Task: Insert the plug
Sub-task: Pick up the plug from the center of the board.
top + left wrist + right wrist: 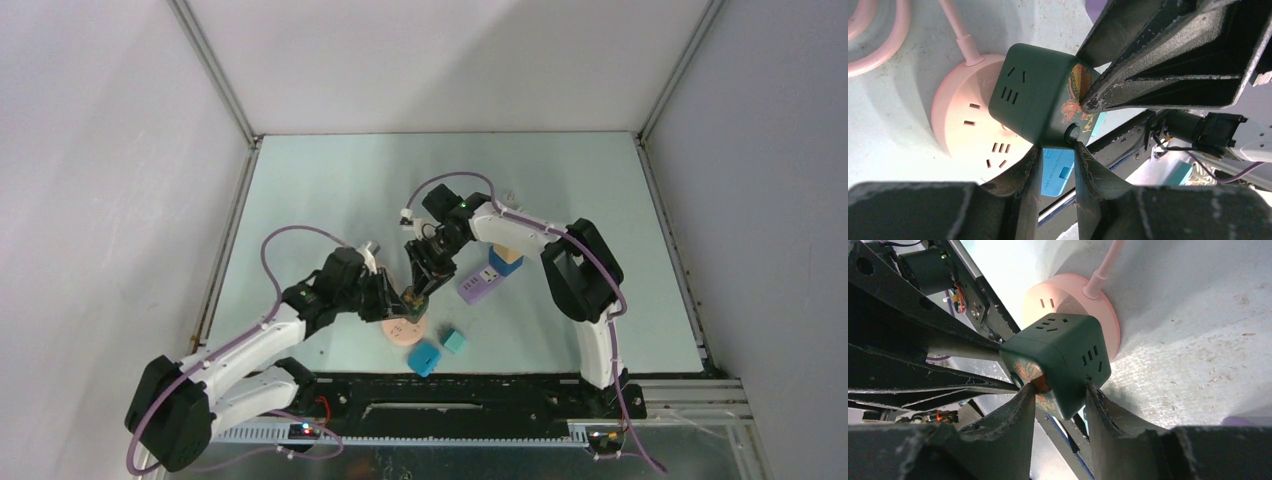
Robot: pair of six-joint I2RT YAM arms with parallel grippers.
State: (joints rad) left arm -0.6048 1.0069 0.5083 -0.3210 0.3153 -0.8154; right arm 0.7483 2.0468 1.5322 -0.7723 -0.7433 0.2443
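A dark green cube socket [1058,355] with a plug side is held just above a round pink power socket [1108,320] lying on the table. My right gripper [1062,390] is shut on the cube, one finger on each side. In the left wrist view the cube [1033,95] hangs tilted over the pink socket [963,125], and I cannot tell whether its pins are in. My left gripper [1058,150] has its fingertips against the cube's lower edge, slightly apart with nothing between them. From above, both grippers [385,298] [420,282] meet over the pink socket [405,332].
A purple power strip [478,286] and a blue-and-tan block [505,262] lie right of the grippers. A teal cube [455,341] and a blue adapter [424,357] lie by the near edge. The pink cable [878,45] loops off to the left.
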